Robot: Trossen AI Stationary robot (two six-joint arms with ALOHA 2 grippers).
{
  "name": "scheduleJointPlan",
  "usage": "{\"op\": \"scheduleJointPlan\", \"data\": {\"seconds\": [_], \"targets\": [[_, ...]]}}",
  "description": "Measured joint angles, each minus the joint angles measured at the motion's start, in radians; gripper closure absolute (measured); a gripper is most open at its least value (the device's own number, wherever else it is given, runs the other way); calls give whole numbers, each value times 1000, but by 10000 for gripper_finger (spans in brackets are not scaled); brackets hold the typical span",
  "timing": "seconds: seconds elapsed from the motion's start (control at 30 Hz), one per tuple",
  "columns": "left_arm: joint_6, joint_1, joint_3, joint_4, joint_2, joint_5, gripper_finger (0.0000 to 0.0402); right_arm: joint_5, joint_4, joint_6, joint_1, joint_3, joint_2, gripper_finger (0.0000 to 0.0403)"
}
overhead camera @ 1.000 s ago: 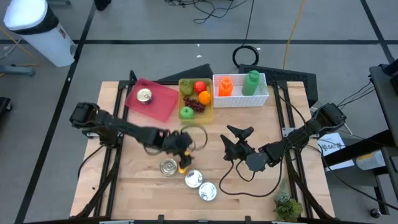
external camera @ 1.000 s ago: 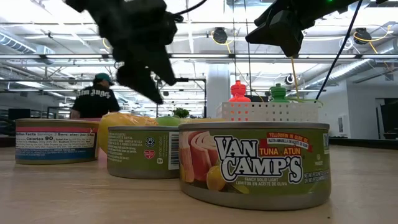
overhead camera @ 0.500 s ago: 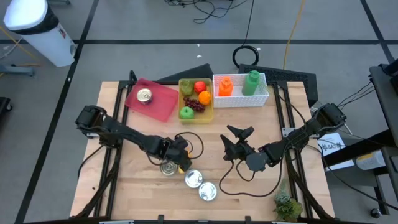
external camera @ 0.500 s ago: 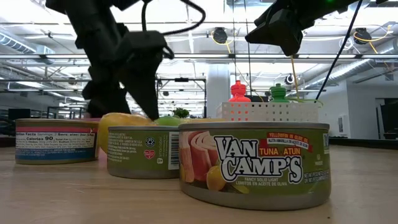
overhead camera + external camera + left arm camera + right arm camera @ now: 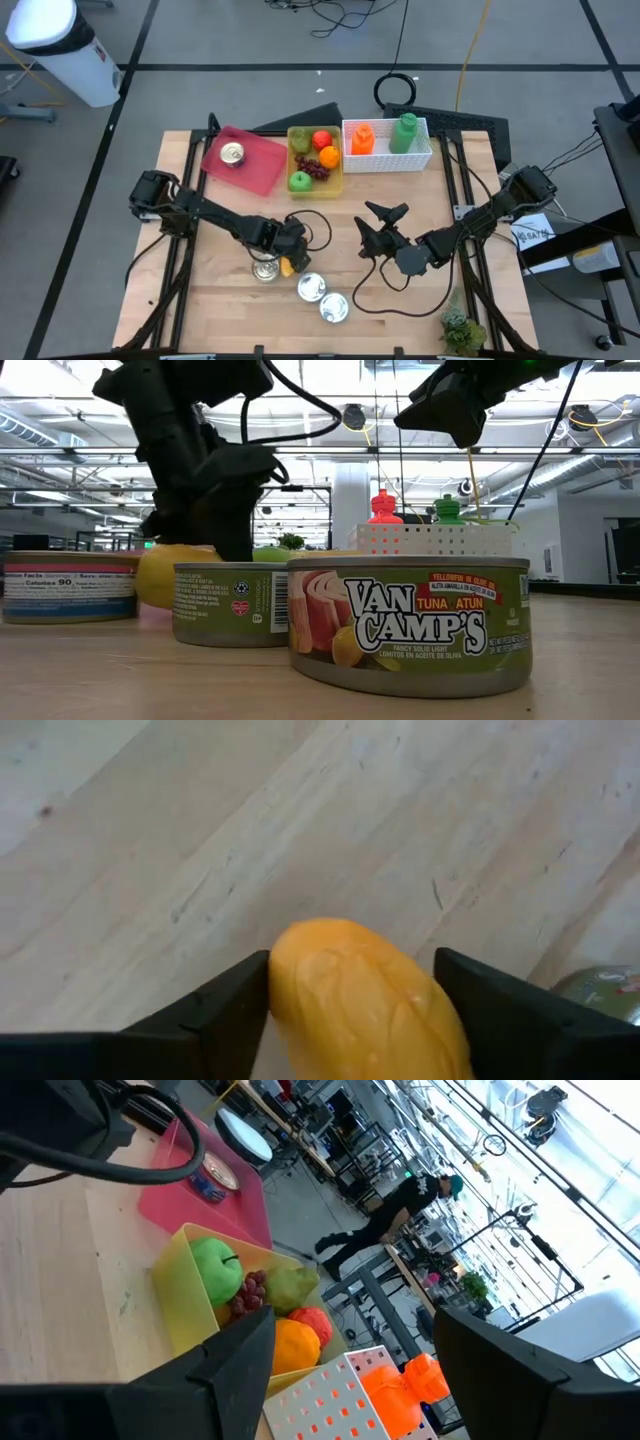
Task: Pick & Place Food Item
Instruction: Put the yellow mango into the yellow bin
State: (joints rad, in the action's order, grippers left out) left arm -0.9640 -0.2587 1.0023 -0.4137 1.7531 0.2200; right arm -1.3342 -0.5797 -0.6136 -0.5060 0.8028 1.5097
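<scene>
With my left gripper [image 5: 350,1010] down on the worktop toward its front edge, I have its fingers either side of the yellow-orange fruit [image 5: 365,995], probably a lemon or mango; the wrist view shows the pads at its flanks, but I cannot tell whether they are pressing it. My right gripper [image 5: 381,232] hangs raised near the middle of the worktop, jaws parted and empty. A tuna can [image 5: 264,268] sits just beside the fruit, with two more tins [image 5: 323,298] nearer the front edge. The yellow fruit bin [image 5: 303,165] and pink tray [image 5: 262,165] sit by the back edge. My worry is that the smooth, rounded fruit squirts out forward as I squeeze, or that a finger nudges the neighbouring can and shoves it along. On the nearest tin [image 5: 410,622] I read "VAN CAMP'S", "TUNA ATUN" and "FANCY SOLID LIGHT"; the farthest can [image 5: 70,586] shows "Calories 90".
</scene>
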Motion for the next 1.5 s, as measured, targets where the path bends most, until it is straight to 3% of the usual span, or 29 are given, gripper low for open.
{"op": "scheduleJointPlan", "data": {"seconds": [0.17,0.43,0.6,0.7,0.83,0.93,1.17,1.5], "targets": [[42,19,0,4,0,-8,198,0,0,-1,0,0,0,149],[193,110,39,34,-54,73,202,-2,0,-6,0,0,0,149],[438,197,142,52,-76,192,197,-2,0,-10,0,0,0,149],[678,257,201,119,-77,237,193,-3,0,-10,0,0,0,149],[990,330,198,323,-77,193,201,-3,0,-9,0,0,0,149],[1111,380,198,416,-76,144,205,-3,0,-9,0,0,0,149],[1294,471,198,444,-17,-2,184,0,0,-10,1,0,0,149],[1367,516,197,546,145,-12,202,0,1,-11,5,0,0,149]]}}
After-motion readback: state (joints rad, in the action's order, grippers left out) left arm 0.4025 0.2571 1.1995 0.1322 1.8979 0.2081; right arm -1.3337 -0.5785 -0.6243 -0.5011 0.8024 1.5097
